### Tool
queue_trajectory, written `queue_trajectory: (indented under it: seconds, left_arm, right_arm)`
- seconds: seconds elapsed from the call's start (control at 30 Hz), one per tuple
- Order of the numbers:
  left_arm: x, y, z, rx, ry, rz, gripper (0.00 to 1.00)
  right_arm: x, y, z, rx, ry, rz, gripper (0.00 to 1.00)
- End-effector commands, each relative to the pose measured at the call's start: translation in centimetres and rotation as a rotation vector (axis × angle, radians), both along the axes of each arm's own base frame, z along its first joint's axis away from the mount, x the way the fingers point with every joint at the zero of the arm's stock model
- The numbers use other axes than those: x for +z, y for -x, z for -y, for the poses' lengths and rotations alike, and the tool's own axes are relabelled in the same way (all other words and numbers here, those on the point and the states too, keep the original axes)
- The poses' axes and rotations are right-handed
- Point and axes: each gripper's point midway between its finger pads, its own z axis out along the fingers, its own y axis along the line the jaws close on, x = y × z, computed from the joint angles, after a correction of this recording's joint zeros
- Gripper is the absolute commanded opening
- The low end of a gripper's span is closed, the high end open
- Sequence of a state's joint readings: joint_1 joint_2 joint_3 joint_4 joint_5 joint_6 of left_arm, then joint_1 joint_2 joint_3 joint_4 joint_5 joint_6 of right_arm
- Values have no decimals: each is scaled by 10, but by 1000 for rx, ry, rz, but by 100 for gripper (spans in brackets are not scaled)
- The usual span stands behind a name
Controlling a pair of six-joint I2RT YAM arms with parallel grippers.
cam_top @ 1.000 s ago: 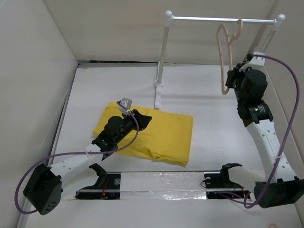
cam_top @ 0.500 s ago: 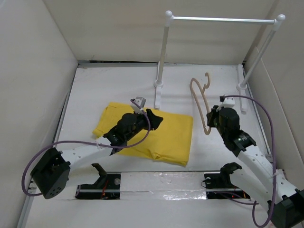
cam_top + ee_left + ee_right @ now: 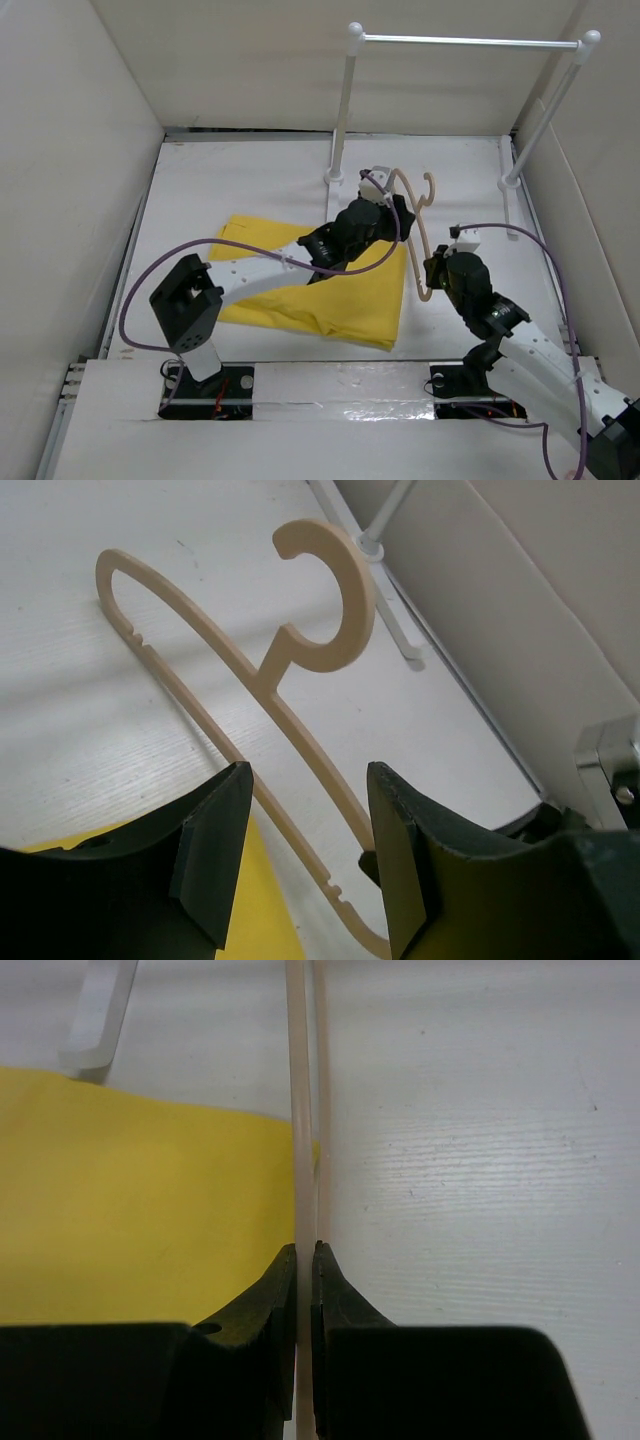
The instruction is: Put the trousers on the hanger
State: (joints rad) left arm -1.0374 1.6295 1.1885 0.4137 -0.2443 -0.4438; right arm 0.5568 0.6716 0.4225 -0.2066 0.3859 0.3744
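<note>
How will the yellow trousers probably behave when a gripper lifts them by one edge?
The trousers lie folded flat with soft creases, so they will probably droop and unfold rather than keep their shape. They look thin, so they are likely light. The matte cloth should probably not slip much.

The hanger [image 3: 272,670] is held up just right of the trousers [image 3: 340,300], perhaps overlapping their edge, rail [image 3: 470,41] behind.

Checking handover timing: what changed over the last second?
The right gripper, clamped on the hanger throughout, took it off the white rail and brought it down beside the trousers. The left gripper, open, swung from above the trousers rightwards to the hanger. The trousers stayed flat on the table and the rail did not move.
</note>
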Motion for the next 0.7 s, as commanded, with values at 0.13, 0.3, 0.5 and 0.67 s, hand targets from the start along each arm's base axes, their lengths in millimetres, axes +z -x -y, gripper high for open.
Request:
queue_trajectory:
  seconds: [0.13, 0.3, 0.5, 0.67]
  left_arm:
    - [20, -20, 32, 27, -48, 39, 49]
    - [16, -35, 57, 40, -109, 42, 52]
    - [1, -50, 80, 42, -151, 37, 52]
    - [-12, -69, 78, 135, -211, 58, 42]
  right_arm:
    - [-4, 1, -5, 22, -18, 36, 0]
    - [-4, 1, -6, 38, -16, 41, 0]
    - [-5, 1, -7, 44, -11, 37, 0]
    - [-4, 2, -8, 50, -12, 37, 0]
